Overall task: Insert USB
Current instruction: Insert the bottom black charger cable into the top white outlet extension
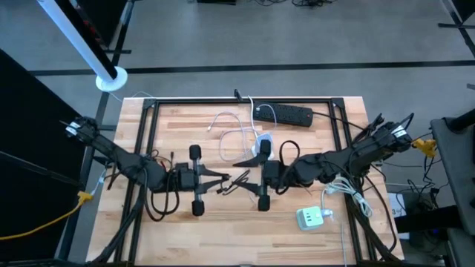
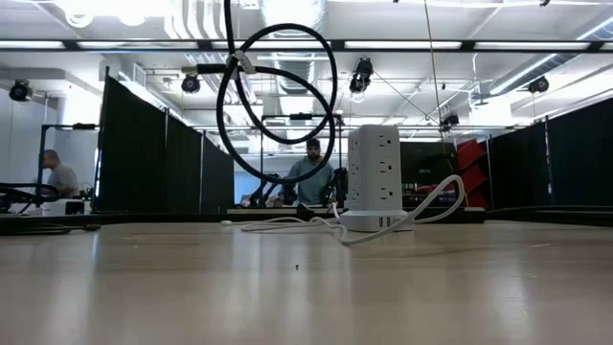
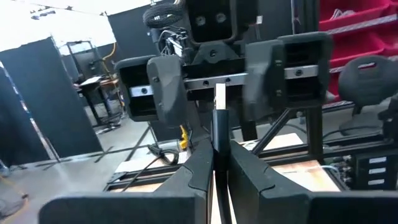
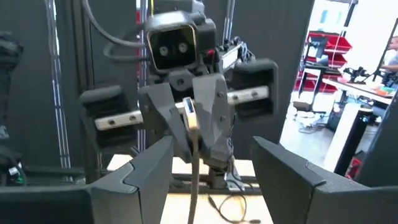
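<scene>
1. High view: the two arms meet over the middle of the wooden table (image 1: 185, 237), the left gripper (image 1: 223, 178) and the right gripper (image 1: 243, 176) pointing at each other, tips near. A thin dark cable (image 1: 236, 182) hangs between them. Behind lie a black power strip (image 1: 284, 114) and a white cable (image 1: 236, 133) leading to a white tower socket (image 1: 263, 145), part hidden by the right arm. A small mint-green charger (image 1: 312, 216) sits near the front right.

2. Low view: the tower socket (image 2: 374, 178) stands upright on the table with the white cable (image 2: 316, 228) curling before it. A black cable loop (image 2: 278, 86) hangs from above. Two people (image 2: 311, 172) sit far behind.

3. Left wrist view: the left fingers (image 3: 193, 177) are pressed together on a flat USB plug (image 3: 221, 118) standing upright between them. The right gripper (image 3: 221, 78) faces it closely.

4. Right wrist view: the right fingers (image 4: 146, 168) stand well apart, holding nothing. The left gripper (image 4: 189, 124) opposite pinches the USB plug (image 4: 188, 111), its cable (image 4: 194, 180) hanging down
</scene>
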### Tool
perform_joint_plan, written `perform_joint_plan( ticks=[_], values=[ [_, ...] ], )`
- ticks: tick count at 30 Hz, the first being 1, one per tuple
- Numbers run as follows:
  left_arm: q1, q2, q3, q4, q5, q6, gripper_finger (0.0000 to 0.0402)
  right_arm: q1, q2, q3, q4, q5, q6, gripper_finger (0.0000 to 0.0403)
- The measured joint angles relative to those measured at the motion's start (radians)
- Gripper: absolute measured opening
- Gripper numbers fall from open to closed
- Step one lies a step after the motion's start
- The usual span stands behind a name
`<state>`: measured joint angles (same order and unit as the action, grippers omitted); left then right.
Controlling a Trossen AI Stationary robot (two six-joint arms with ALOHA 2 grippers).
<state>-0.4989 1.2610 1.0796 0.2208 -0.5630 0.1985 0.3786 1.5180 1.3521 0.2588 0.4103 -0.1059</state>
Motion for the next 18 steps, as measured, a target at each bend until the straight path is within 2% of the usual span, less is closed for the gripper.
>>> perform_joint_plan(
  ticks=[9,18],
  values=[
    [0.066,0.000,0.000,0.090,0.205,0.005,0.0021,0.000,0.002,0.000,0.054,0.000,-0.010,0.0199],
    [0.085,0.000,0.000,0.094,0.234,0.005,0.0021,0.001,0.002,0.000,0.066,0.000,0.002,0.0199]
  ],
)
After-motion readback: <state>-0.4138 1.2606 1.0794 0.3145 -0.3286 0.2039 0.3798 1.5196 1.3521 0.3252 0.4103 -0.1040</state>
